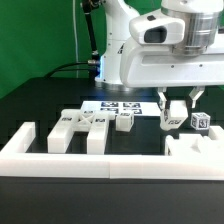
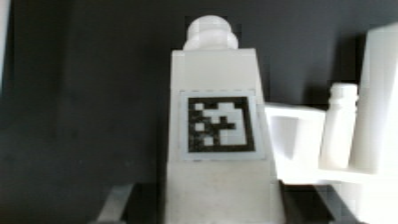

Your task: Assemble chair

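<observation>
a black table [image 1: 40, 108] carries the marker board [image 1: 122, 106] behind a long white border wall [image 1: 130, 166], green curtain [image 1: 35, 35] beyond.

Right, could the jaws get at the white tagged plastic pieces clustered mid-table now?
Probably not yet: the white tagged plastic pieces lie open from above, but the jaws look closed on a white tagged plastic post, to be set down first.
</observation>
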Action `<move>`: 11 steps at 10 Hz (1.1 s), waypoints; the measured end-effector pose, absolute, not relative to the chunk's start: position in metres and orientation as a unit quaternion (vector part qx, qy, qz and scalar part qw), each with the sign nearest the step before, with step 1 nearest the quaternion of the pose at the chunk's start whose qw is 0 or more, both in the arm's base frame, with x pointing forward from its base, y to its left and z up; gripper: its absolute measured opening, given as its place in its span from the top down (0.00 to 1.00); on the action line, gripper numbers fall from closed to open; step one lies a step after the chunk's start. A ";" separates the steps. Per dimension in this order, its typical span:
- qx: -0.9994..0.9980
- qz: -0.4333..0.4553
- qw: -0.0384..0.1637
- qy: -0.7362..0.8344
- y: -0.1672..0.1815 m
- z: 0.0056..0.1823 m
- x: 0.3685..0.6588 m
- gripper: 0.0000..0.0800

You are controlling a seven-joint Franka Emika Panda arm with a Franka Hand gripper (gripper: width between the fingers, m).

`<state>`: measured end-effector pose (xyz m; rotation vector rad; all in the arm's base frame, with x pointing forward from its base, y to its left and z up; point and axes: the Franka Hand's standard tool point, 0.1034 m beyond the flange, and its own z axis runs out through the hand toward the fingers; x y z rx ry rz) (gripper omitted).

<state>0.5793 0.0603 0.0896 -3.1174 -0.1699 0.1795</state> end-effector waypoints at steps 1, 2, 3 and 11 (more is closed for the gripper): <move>-0.998 0.024 0.010 -0.052 0.061 0.109 0.590 0.64; -0.999 -0.012 0.014 -0.046 0.060 0.120 0.596 0.64; -0.998 -0.041 0.014 -0.045 0.059 0.125 0.597 0.64; -0.976 -0.210 0.019 -0.047 0.078 0.130 0.611 0.64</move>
